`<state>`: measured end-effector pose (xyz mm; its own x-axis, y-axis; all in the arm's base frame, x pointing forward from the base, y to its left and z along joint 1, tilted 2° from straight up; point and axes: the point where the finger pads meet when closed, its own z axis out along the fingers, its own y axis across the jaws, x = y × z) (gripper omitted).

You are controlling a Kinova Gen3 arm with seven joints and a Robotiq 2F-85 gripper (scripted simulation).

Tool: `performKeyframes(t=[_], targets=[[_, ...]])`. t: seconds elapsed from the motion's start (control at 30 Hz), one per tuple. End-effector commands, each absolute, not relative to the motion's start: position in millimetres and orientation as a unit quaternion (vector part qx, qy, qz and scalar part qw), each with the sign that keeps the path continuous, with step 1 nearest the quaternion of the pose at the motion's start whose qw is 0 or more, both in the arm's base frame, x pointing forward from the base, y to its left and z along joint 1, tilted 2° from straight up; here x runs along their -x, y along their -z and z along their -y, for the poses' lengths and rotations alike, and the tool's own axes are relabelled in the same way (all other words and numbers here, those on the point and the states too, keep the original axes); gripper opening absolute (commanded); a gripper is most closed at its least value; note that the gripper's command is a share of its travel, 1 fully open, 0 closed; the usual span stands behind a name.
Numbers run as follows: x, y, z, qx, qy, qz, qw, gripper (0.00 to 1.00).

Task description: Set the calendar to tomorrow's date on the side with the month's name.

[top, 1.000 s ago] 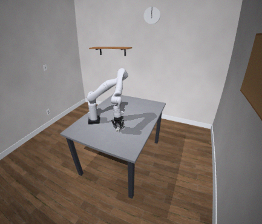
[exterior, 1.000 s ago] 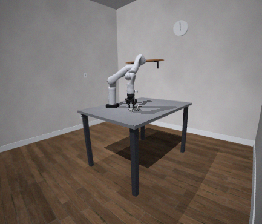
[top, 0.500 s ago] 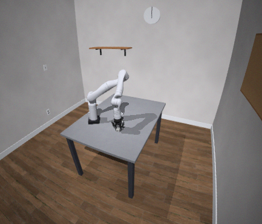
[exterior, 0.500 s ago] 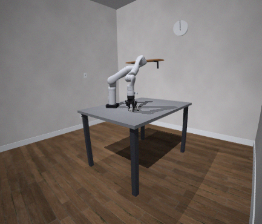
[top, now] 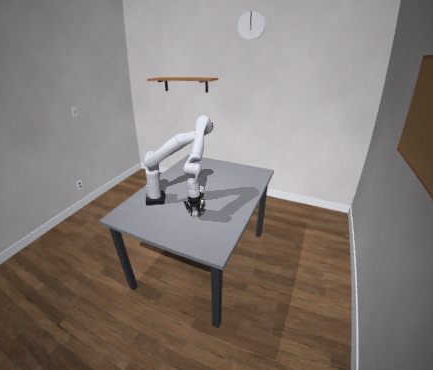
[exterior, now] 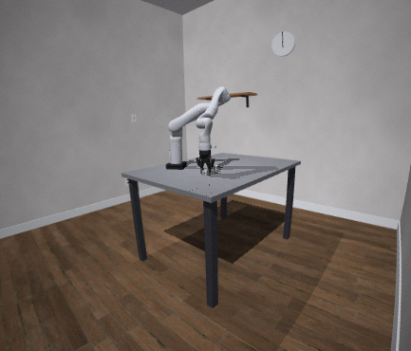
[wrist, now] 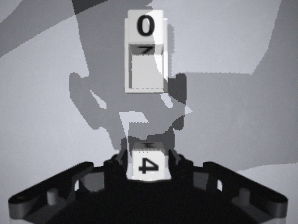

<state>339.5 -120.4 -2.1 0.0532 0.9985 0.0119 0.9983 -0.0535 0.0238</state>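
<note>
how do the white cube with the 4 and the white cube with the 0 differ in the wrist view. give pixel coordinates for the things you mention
The white cube with a black 4 on top (wrist: 148,165) is outside the tray, between the jaws, while the white cube with a black 0 on top (wrist: 145,26) sits at one end of the pale rectangular tray (wrist: 127,75). In the wrist picture the 4 lies on its side, whereas the 0 reads upright. Both cubes are white with black digits.

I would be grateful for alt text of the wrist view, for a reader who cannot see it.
A cube showing a sideways 4 sits between the fingertips of a black gripper. Beyond it, a small white tray on a gray table holds one cube marked 0 at its far end.
</note>
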Motion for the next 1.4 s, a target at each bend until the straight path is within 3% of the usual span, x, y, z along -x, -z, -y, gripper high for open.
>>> performKeyframes(t=[0.0, 0.73, 0.77, 1.37], targets=[[-339.8, 1.7, 120.5, -0.726, -0.013, -0.688, 0.005, 0.48], [-339.8, 1.7, 120.5, -0.726, -0.013, -0.688, 0.005, 0.48], [-339.8, 1.7, 120.5, -0.726, -0.013, -0.688, 0.005, 0.28], [-339.8, 1.7, 120.5, -0.726, -0.013, -0.688, 0.005, 0.28]])
